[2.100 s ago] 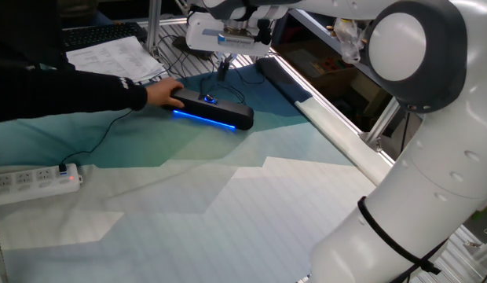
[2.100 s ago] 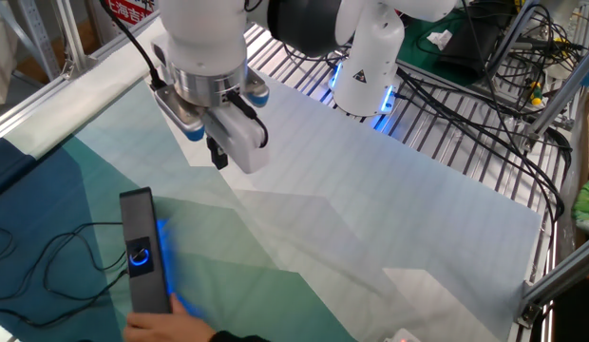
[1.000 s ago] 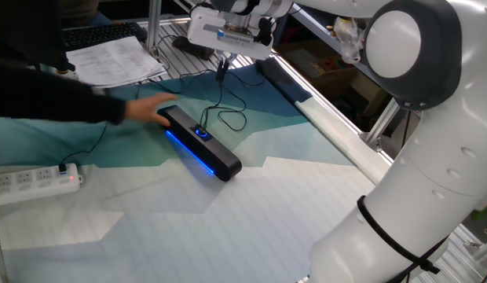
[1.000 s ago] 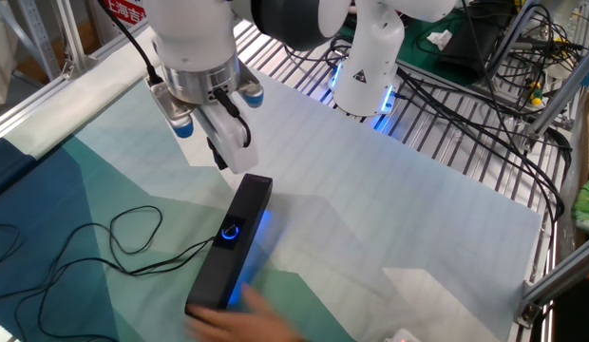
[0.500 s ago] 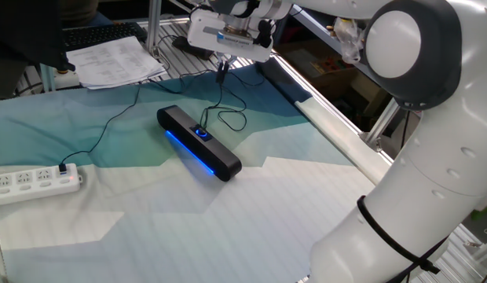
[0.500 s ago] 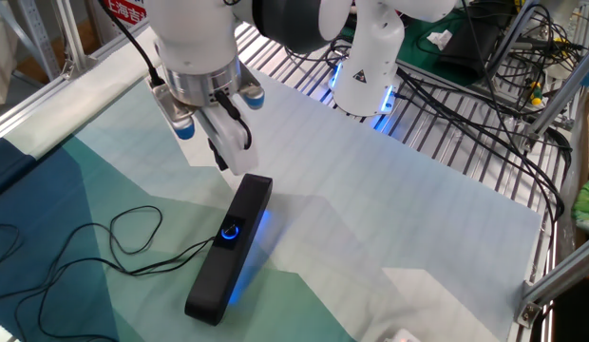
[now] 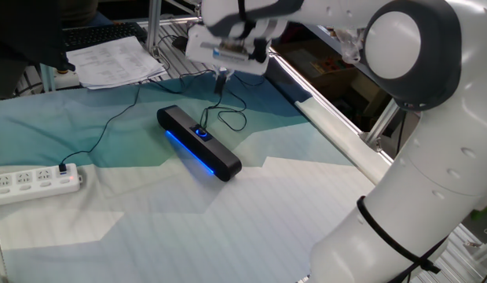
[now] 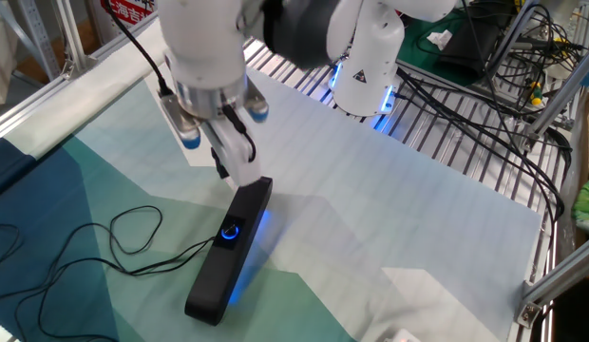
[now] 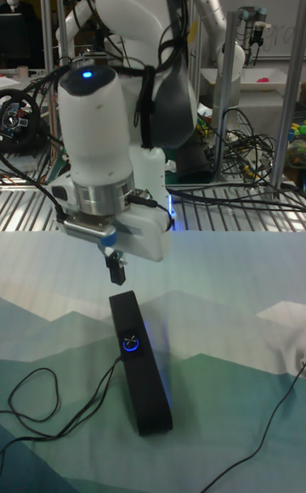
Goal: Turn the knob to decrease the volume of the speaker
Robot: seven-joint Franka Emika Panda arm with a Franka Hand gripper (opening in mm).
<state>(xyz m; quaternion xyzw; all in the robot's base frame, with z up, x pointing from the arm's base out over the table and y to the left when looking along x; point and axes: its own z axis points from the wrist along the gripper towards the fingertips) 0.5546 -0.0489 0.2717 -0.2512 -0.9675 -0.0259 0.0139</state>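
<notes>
A white power strip [image 7: 35, 180] lies at the left edge of the table, on a cloth [image 7: 251, 212] printed in teal and pale mountain shapes, with a thin black cable [image 7: 110, 126] plugged into it and trailing across the fabric to the table's far edge. Behind it, at the far left corner, a stack of printed papers [image 7: 116, 60] rests beside a dark keyboard [image 7: 102, 33].

Near the middle of the cloth the speaker sits flat and diagonal, its blue light strip glowing along the long side that faces the cloth's pale part. The knob [image 7: 201, 132], ringed in blue, sits on the speaker's top face about midway along its length; in the tall fixed view it shows nearer the end that points at the robot.

The gripper [image 7: 220, 76] hangs above the cloth just past the speaker's far end, not touching speaker or knob. Its dark fingers [image 9: 116, 267] point straight down and sit close together with nothing between them; the pictures do not settle whether they are fully clenched. In the other fixed view the gripper [image 8: 222, 168] hovers right over the speaker's far tip.

To the right, the arm's [image 7: 432, 141] white body fills the frame beside the table's metal rail [image 7: 338, 130].
</notes>
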